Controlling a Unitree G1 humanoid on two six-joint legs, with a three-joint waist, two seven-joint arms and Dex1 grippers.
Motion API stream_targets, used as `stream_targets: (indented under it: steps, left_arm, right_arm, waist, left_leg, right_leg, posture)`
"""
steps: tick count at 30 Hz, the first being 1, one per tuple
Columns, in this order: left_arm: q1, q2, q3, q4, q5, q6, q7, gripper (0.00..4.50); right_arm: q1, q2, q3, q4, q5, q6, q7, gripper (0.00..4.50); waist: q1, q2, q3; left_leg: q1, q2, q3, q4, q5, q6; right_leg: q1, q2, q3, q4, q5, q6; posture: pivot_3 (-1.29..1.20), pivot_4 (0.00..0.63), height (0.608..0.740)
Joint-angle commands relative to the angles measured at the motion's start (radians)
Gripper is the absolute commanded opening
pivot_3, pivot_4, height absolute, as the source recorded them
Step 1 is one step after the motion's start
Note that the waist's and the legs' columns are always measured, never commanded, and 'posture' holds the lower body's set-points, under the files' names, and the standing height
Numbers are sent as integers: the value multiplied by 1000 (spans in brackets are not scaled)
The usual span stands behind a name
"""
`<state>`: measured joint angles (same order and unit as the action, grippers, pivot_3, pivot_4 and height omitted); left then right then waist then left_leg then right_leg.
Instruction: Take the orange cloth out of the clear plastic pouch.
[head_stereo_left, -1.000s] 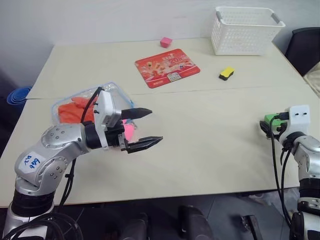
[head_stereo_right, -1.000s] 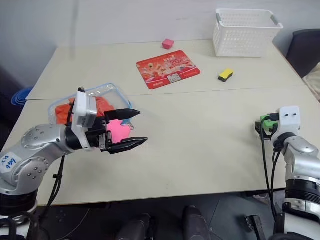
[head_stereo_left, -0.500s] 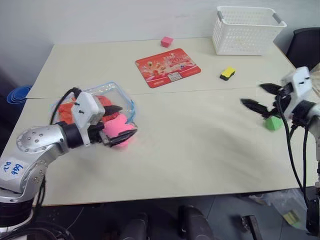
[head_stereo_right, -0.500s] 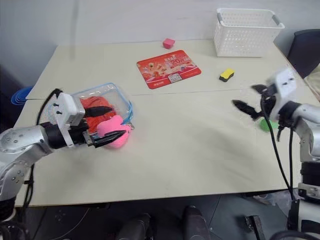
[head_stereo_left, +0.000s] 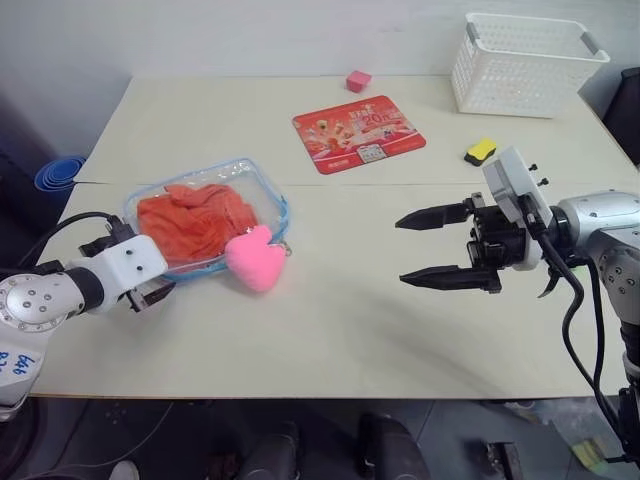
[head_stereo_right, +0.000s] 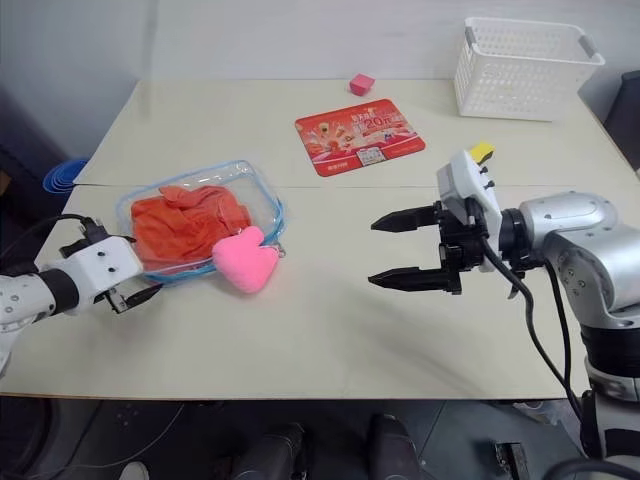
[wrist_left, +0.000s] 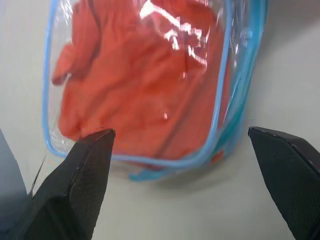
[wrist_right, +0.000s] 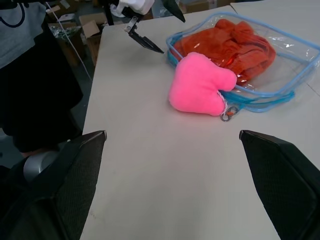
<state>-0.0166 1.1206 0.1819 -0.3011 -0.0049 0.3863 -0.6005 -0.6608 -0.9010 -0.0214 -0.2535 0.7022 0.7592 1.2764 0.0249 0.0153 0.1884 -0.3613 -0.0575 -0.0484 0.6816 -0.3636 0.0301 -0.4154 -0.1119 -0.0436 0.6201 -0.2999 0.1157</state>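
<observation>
Lying on the left part of the desk (head_stereo_left: 340, 330), the clear plastic pouch (head_stereo_left: 262, 184) is holding the orange cloth (head_stereo_left: 195, 220) crumpled inside it, with its light-blue zipper trim running round the edge. A pink plush charm (head_stereo_left: 255, 259) is resting on the desk against the pouch's near right corner, joined to it by a small metal ring.

The left claw (head_stereo_right: 137, 292) is sitting low at the pouch's near left corner, its fingers (wrist_left: 80, 175) standing wide apart on either side of that end and clamping nothing. The right claw (head_stereo_left: 438, 246) is hovering over the bare middle of the desk, well apart from the pouch, pointing toward it with both black fingers spread wide and empty.

Farther back, a flat red printed mat (head_stereo_left: 358, 133) is lying near the desk's centre; large figures reading "20" are showing on it, while the smaller print is too fine to read. A small pink cube (head_stereo_left: 357, 80) is sitting behind the mat, a yellow and black block (head_stereo_left: 480, 152) to its right, and a white lattice basket (head_stereo_left: 526, 63) is standing at the far right corner. Blue handwriting is showing on a label on the left arm, but it is not readable.
</observation>
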Motion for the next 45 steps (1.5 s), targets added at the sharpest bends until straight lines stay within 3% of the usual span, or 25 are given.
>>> stream_targets:
  steps: [1, 11, 18, 23, 29, 43, 45]
  left_arm:
    - [-41, -22, -12, 41, 53, -72, 19, 4500]
    - [-143, -101, -125, 180, 125, -180, -24, 4500]
    - [-99, -115, -75, 32, 14, -85, -142, 4500]
    - [-88, -85, -105, 93, 110, -118, -120, 4500]
    - [-189, -112, -140, 194, 161, -123, -77, 4500]
    - [-206, -122, -140, 220, 174, -163, -89, 179]
    - [-203, -114, -145, 227, 172, -211, -100, 28]
  right_arm:
    - [8, -6, -18, -24, 11, -22, 14, 4467]
    - [33, -15, -35, -30, 20, -32, 16, 4467]
    - [50, -20, -54, -35, 17, -39, 4, 4467]
    - [67, -10, -63, -53, 23, -39, -8, 4467]
    - [53, -9, -64, -48, 25, -38, -8, 4467]
    - [57, -1, -64, -44, 8, -74, -41, 4500]
    - [46, -1, -61, -30, 3, -80, -47, 4500]
  waist:
    - [0, 0, 0]
    - [-1, 0, 0]
    - [-2, 0, 0]
    - [-2, 0, 0]
    - [-2, 0, 0]
    - [-2, -1, 0]
    - [-2, -1, 0]
  left_leg:
    - [-1, 0, 0, 0, 0, 0]
    - [-10, -1, 0, 3, 1, 0]
    - [-10, -1, 0, 3, 1, 0]
    - [-10, -1, 0, 3, 1, 0]
    - [-9, -1, 1, 3, 3, -1]
    - [-10, -1, 1, 4, 3, -1]
    - [-10, -1, 1, 4, 3, -1]
  right_leg:
    - [-1, 0, -1, 0, 0, 0]
    - [-11, -1, -3, 6, 0, 1]
    - [-11, -1, -2, 6, 0, 1]
    - [-11, -1, -3, 6, 0, 1]
    - [-11, 0, -3, 8, 0, 1]
    - [-11, 0, -3, 8, 0, 1]
    - [-11, 0, -3, 8, 0, 1]
  posture:
    - [0, 150, 740]
    - [0, 150, 740]
    - [0, 150, 740]
    - [0, 150, 740]
    - [0, 150, 740]
    - [0, 150, 740]
    - [0, 150, 740]
